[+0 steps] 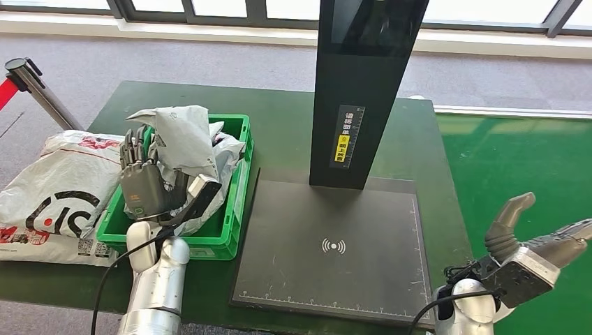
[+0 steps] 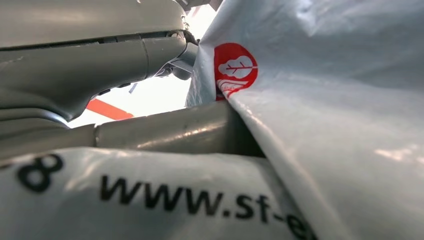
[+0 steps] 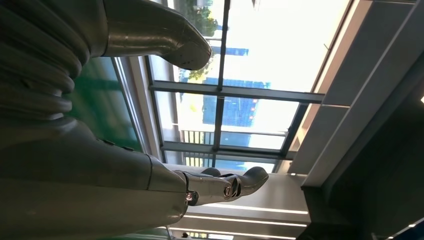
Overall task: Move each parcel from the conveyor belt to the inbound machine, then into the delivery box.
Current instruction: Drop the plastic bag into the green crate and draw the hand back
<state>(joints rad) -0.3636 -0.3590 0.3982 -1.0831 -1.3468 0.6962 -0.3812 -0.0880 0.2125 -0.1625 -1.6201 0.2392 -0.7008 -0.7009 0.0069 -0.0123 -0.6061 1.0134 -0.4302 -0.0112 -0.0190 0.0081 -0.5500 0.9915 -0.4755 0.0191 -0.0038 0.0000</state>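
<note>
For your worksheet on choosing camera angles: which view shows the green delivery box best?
The head view: the green delivery box sits whole on the table, stuffed with grey parcels, with the left hand at its contents. The left wrist view is too close, showing parcel plastic but not the box. The right wrist view faces windows.

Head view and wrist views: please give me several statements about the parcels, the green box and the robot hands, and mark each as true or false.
1. The left robot hand is at the green box, its fingers against a grey parcel. True.
2. The right robot hand holds a parcel. False: it holds nothing, with its fingers apart, over the green conveyor belt.
3. A parcel lies on the dark scanner plate. False: the plate bears no parcel.
4. A large white parcel lies on the table outside the green box. True.
5. The green box stands to the right of the black column. False: it stands to the left of it.
</note>
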